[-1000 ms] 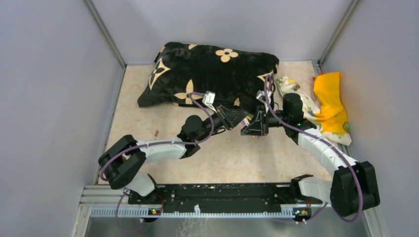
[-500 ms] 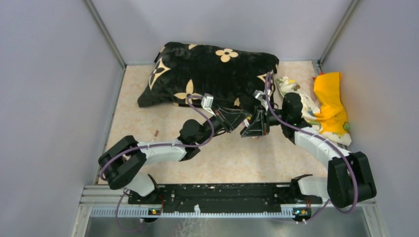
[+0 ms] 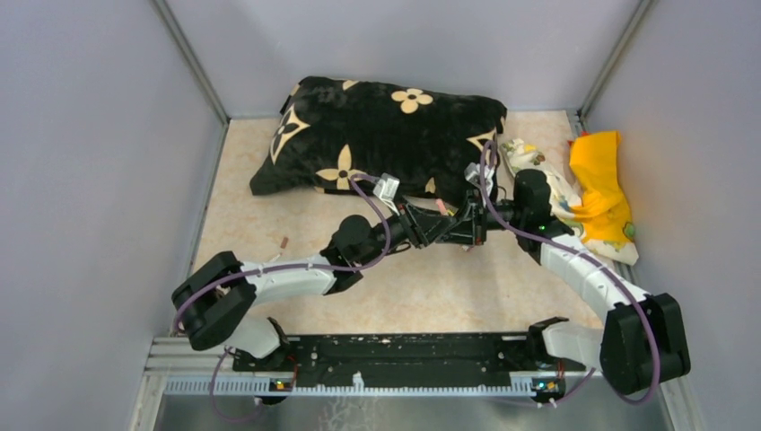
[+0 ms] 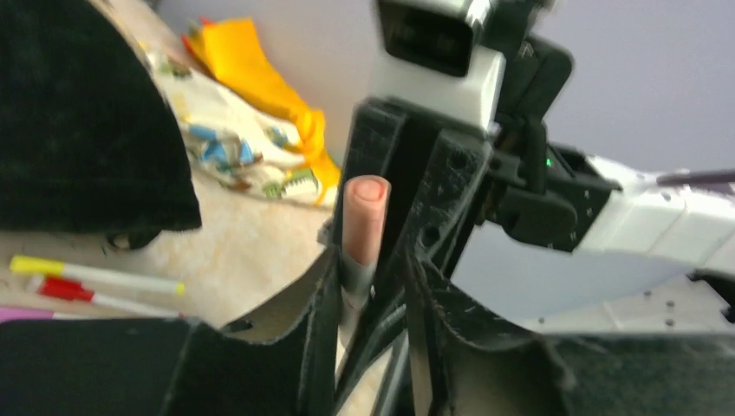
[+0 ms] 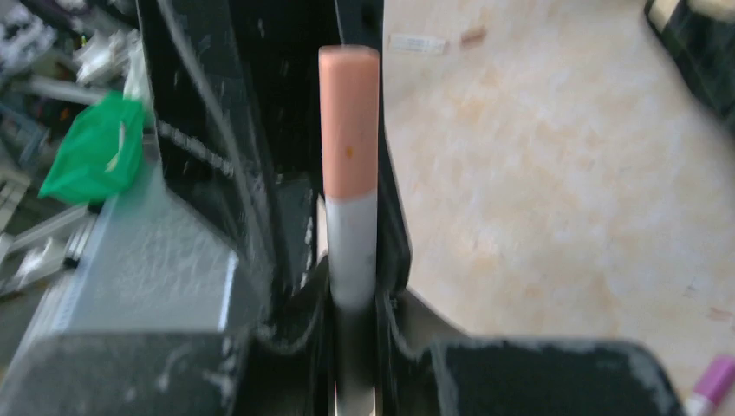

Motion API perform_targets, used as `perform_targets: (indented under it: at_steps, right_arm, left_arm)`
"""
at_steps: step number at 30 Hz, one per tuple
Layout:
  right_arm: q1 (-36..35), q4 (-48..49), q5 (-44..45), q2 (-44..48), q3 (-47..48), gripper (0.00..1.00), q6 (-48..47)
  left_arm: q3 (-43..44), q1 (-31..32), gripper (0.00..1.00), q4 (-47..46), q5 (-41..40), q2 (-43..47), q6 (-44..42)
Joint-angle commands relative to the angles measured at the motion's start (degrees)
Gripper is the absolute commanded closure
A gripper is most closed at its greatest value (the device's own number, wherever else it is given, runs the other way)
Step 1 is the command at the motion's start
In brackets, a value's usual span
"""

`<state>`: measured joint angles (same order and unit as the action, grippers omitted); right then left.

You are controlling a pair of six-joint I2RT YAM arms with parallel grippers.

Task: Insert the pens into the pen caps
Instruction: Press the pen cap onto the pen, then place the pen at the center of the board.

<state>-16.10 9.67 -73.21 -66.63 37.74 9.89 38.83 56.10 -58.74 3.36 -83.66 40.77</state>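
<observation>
Pen gripped, yellow pen in left-wrist and top views

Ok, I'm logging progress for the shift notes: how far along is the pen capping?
Done, it seems: a pink cap sits on the white pen. In hand: the right gripper has its jaws clamped on that pen, and the left gripper has its jaws flanking it; whether they grip, I cannot tell. Remaining: a yellow pen and a red pen lie beside the cushion, a purple pen next to the red one; whether capped is unclear.
</observation>
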Motion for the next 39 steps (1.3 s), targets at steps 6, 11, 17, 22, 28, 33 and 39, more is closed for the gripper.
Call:
perform_targets:
  at_steps: [6,11,17,22,28,33,39]
  right_arm:
    - [-0.3,-0.1,6.8,-0.2,6.8,1.0,-12.0]
    - [-0.1,-4.1,7.5,-0.5,7.4,1.0,-17.0]
    - [-0.1,-12.2,14.6,-3.1,8.1,1.0,-26.1]
    - [-0.1,-17.8,25.4,-11.9,10.5,1.0,-28.6]
    - [-3.4,-21.6,37.2,-20.9,12.7,0.98,-28.8]
    - [-7.6,-24.3,46.9,-27.0,15.3,0.93,-28.6]
    - [-10.5,-27.0,54.3,-29.6,17.6,0.82,-28.8]
  left_arm:
    - [-2.3,0.4,0.32,14.4,0.0,10.7,0.1]
    - [-4.7,-0.5,0.24,24.8,-1.6,17.6,-6.2]
    - [-9.9,-1.1,0.18,36.7,-8.7,25.9,-15.1]
    - [-11.8,-1.9,0.16,46.0,-18.8,26.3,-18.8]
    - [-14.1,-5.6,0.15,48.5,-22.9,24.8,-17.3]
    - [-16.4,-7.6,0.15,47.9,-24.0,25.7,-17.2]
    - [-17.6,-8.6,0.16,49.6,-25.8,28.8,-17.0]
